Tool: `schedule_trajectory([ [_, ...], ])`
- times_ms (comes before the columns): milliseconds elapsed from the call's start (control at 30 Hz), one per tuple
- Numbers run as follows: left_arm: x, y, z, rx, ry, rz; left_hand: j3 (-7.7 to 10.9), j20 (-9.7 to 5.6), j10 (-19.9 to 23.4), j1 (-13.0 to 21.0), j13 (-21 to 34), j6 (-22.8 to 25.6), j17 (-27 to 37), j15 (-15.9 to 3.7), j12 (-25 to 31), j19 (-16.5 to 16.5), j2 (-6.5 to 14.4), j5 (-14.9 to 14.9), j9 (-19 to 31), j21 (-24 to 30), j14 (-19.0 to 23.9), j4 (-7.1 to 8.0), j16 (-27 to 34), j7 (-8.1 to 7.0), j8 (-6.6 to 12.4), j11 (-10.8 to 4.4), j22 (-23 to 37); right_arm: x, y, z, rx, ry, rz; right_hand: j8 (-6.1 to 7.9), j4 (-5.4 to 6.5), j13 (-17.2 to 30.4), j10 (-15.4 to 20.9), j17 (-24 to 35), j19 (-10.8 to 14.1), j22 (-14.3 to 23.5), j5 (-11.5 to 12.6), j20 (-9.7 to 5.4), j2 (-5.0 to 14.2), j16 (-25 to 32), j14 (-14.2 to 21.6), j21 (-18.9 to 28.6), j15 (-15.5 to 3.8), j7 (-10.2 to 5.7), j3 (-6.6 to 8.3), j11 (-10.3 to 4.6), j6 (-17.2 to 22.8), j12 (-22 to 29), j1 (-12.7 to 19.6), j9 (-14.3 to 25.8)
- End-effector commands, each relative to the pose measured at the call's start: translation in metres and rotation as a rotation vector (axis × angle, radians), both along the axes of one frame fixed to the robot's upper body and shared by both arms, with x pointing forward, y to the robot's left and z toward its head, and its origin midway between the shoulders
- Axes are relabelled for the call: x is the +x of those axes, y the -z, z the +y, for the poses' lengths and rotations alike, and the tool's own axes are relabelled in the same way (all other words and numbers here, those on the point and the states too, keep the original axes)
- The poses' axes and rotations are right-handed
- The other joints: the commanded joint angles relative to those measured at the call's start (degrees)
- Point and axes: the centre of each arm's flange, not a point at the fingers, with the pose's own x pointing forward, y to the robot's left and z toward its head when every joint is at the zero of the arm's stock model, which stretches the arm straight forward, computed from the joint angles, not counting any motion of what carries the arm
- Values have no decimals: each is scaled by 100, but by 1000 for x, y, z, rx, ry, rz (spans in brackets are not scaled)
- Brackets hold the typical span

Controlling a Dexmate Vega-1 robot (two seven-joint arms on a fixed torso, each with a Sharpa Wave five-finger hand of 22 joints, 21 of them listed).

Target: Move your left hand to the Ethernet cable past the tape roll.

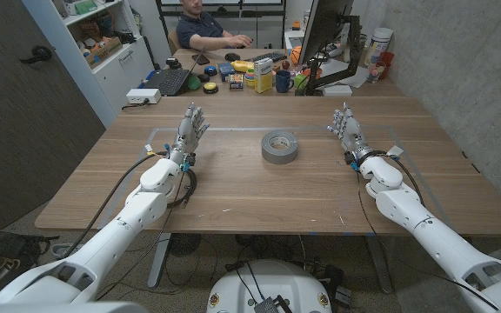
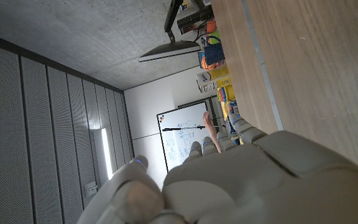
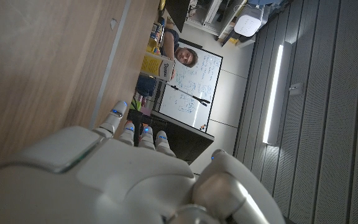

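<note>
A grey tape roll point(image 1: 280, 146) lies flat on the wooden table point(image 1: 233, 187), near its middle. My left hand point(image 1: 190, 130) is above the table to the left of the roll, about a hand's length from it, fingers straight, apart and pointing away from me, holding nothing. My right hand point(image 1: 348, 130) is on the other side of the roll in the same pose, also holding nothing. The left wrist view looks over the palm of my left hand point(image 2: 241, 180) along the table. The right wrist view does the same over my right hand point(image 3: 117, 174).
A thin taped outline point(image 1: 233, 129) marks the tabletop around the roll. Behind the table stands a second desk point(image 1: 233, 96) with a keyboard point(image 1: 169, 81), a mug point(image 1: 283, 81), boxes and a monitor point(image 1: 324, 26). A person point(image 1: 203, 26) sits beyond it. A white box point(image 1: 143, 96) lies at the far left.
</note>
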Motion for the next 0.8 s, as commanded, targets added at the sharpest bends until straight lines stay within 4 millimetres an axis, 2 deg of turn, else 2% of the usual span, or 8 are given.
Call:
schedule_trajectory([
  [33,1,5,7,-39,-2,-12,24,-31,-403,3,8,-484,19,0,24,11,106,38,19,37,-202,-15,29,-59,48,-5,30,-1,5,3,-19,16,16,26,40,23,-49,27,-339,28,40,5,252,35,-126,18,15,0,-16,6,-57,26,-5,15],
  [233,1,4,7,-44,-2,-30,-9,262,-350,13,7,-418,13,-42,33,59,111,60,18,49,-159,-21,34,-212,61,-31,27,1,5,2,-11,13,23,26,39,23,-41,27,-335,29,42,4,255,32,-125,10,12,-1,-27,8,-56,28,-4,15],
  [533,-2,5,7,-77,-20,-73,-22,275,-293,31,6,-341,7,-92,42,68,120,78,18,45,-113,-31,39,-291,80,-46,23,4,4,1,-12,7,22,26,39,23,-38,26,-330,29,45,4,258,29,-122,-3,14,-3,-41,-5,-55,28,-3,15],
  [600,-4,6,7,-86,-30,-78,-20,339,-308,39,5,-340,5,-92,32,46,135,85,18,35,-123,-33,31,-294,76,-54,23,5,4,1,-15,7,20,25,39,23,-39,26,-326,29,45,5,258,27,-122,-6,13,-2,-45,-12,-57,27,-2,16],
  [633,-6,7,8,-89,-39,-79,-19,396,-320,44,5,-333,3,-87,25,48,146,90,18,35,-132,-33,25,-300,76,-59,22,5,3,1,-20,8,17,25,39,23,-40,26,-325,29,46,6,259,28,-119,-7,8,-2,-46,-14,-57,27,-2,16],
  [667,-7,8,8,-89,-50,-79,-19,611,-356,57,5,-345,1,-90,4,23,172,107,18,21,-151,-36,8,-328,62,-72,21,5,3,1,-17,6,19,23,38,23,-37,26,-325,29,46,6,259,27,-119,-9,12,-5,-48,-10,-61,28,-2,16],
  [700,-9,8,9,-92,-63,-79,-22,725,-383,65,5,-351,0,-88,-8,-36,179,117,18,-5,-181,-39,-9,-361,56,-66,18,6,3,1,-15,5,20,22,38,23,-38,26,-324,29,46,6,260,27,-119,-10,11,-7,-49,-12,-64,27,-2,16],
  [800,-15,11,11,-97,-105,-92,-35,918,-405,89,6,-374,-4,-79,-14,-102,166,139,20,-35,-216,-58,-31,-576,43,-80,11,7,2,2,-20,3,17,22,38,23,-40,26,-323,29,47,6,260,26,-118,-14,10,-4,-54,-11,-64,26,-1,16],
])
